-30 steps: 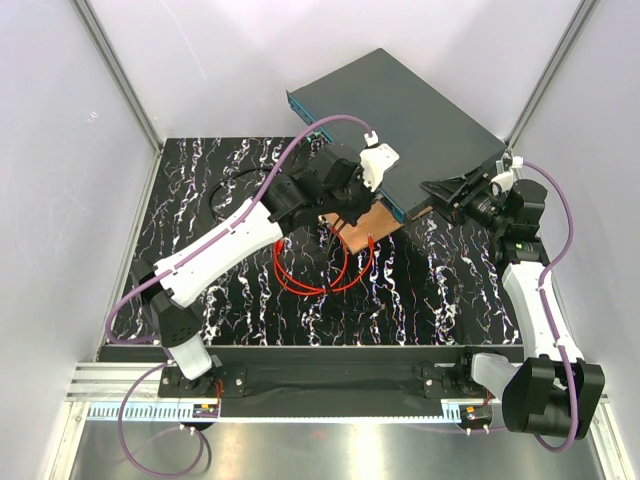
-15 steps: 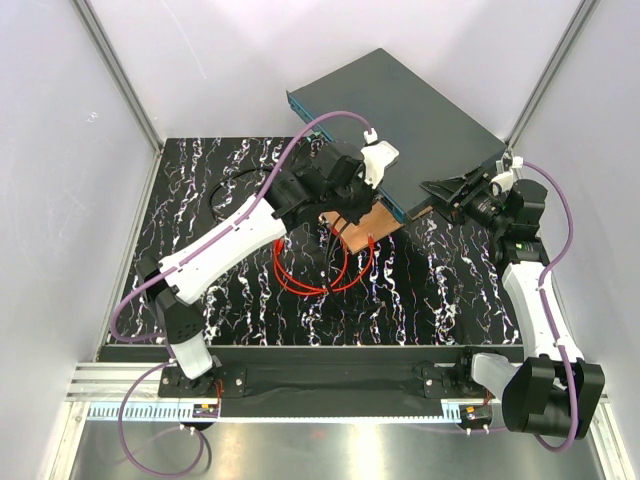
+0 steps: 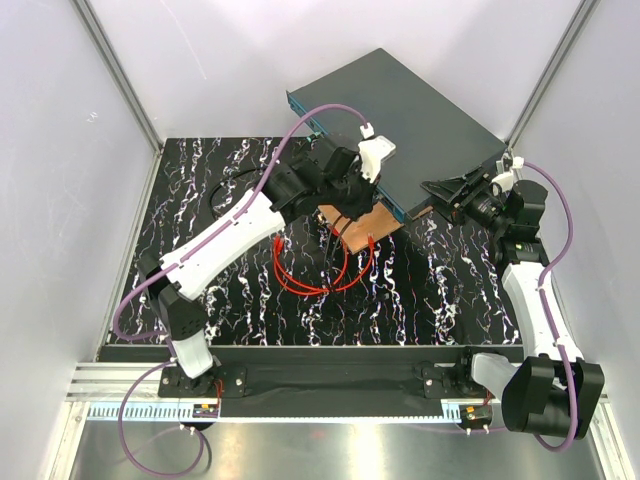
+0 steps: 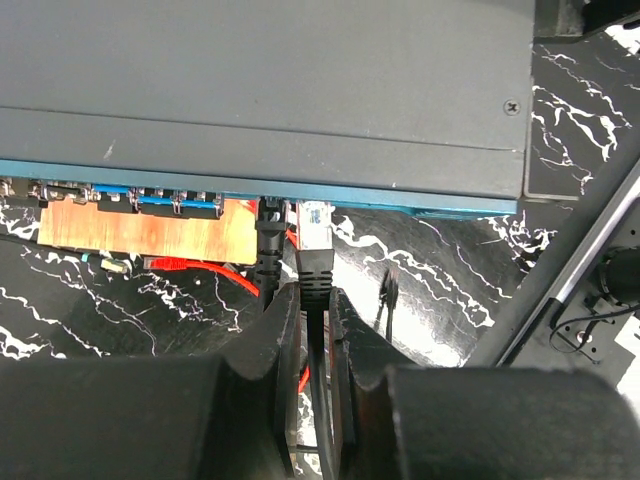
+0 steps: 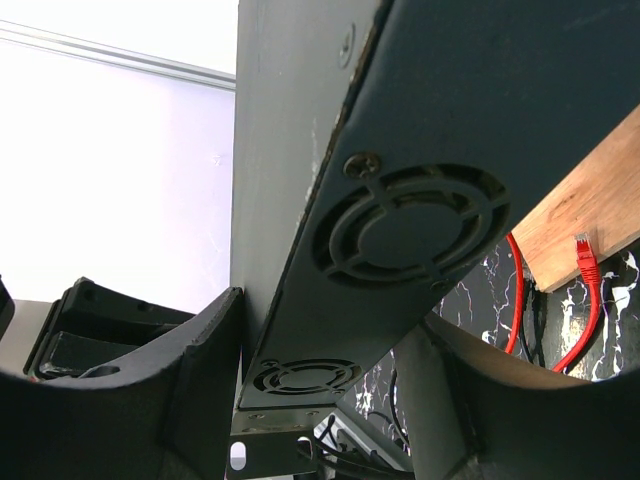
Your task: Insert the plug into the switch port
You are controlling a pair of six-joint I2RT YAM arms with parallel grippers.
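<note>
The dark-grey switch (image 3: 400,110) lies tilted at the back, with its teal front face (image 4: 200,190) and row of ports (image 4: 160,197) towards my left gripper. My left gripper (image 4: 312,300) is shut on a black cable's boot (image 4: 316,262), and its clear connector tip (image 4: 316,218) is at a port on the teal face. Another black cable (image 4: 268,240) sits plugged in just to its left. The red cable (image 3: 300,280) loops on the table, and its plug (image 5: 583,247) lies free by the wooden board (image 5: 590,210). My right gripper (image 5: 330,320) clamps the switch's right end.
The brown wooden board (image 3: 365,222) lies on the table below the switch. White walls with metal posts (image 3: 120,80) close in the black marbled table (image 3: 220,160). A purple hose (image 3: 300,140) arcs over my left arm.
My left gripper has edged a little towards the switch's front face with the black cable. The right arm has not moved.
</note>
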